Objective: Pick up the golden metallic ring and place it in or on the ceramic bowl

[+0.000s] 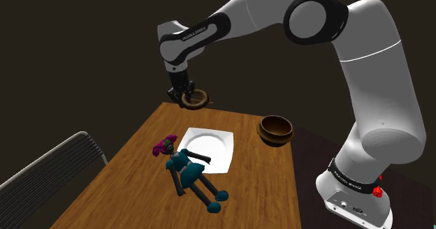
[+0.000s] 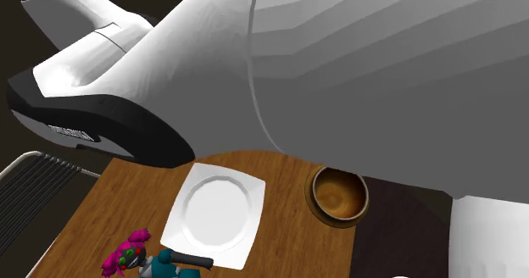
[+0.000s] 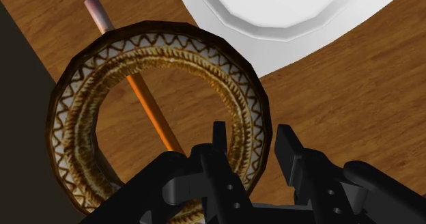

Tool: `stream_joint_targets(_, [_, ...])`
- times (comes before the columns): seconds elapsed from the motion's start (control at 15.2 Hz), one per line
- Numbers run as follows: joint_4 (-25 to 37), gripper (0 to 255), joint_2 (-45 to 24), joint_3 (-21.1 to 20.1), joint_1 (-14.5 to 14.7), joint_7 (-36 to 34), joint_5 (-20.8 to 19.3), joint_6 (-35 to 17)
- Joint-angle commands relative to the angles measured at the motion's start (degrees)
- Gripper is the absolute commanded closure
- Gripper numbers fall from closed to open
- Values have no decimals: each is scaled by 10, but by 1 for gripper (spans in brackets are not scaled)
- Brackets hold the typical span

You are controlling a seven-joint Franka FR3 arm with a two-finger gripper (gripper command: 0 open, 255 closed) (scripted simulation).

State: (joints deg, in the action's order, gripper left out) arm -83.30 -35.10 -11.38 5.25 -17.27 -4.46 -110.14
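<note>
Tool (image 3: 250, 139) clasps ring (image 3: 72, 120) rim; orange pencil (image 3: 147, 110) visible through ring.

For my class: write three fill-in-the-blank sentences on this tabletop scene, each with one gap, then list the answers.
1. The end effector is shut on a patterned ____.
2. Beneath it, raised off the wooden table, is an orange ____.
3. The square plate is coloured ____.
Missing words: ring; pencil; white.
</note>
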Motion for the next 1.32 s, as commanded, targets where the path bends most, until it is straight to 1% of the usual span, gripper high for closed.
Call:
stream_joint_targets(0.0, [5, 255, 7, -1, 0, 0, 1, 12])
stream_joint_targets(0.33, [22, 255, 19, -2, 0, 1, 3, 40])
stream_joint_targets(0.53, [-97, 255, 95, -5, -19, 12, 14, -3])
stream_joint_targets(0.73, [-199, 255, 165, -6, -36, 27, 26, -36])
stream_joint_targets(0.99, [-319, 255, 252, -4, -53, 51, 43, -70])
stream_joint_targets(1.25, [-424, 255, 336, 2, -67, 79, 60, -92])
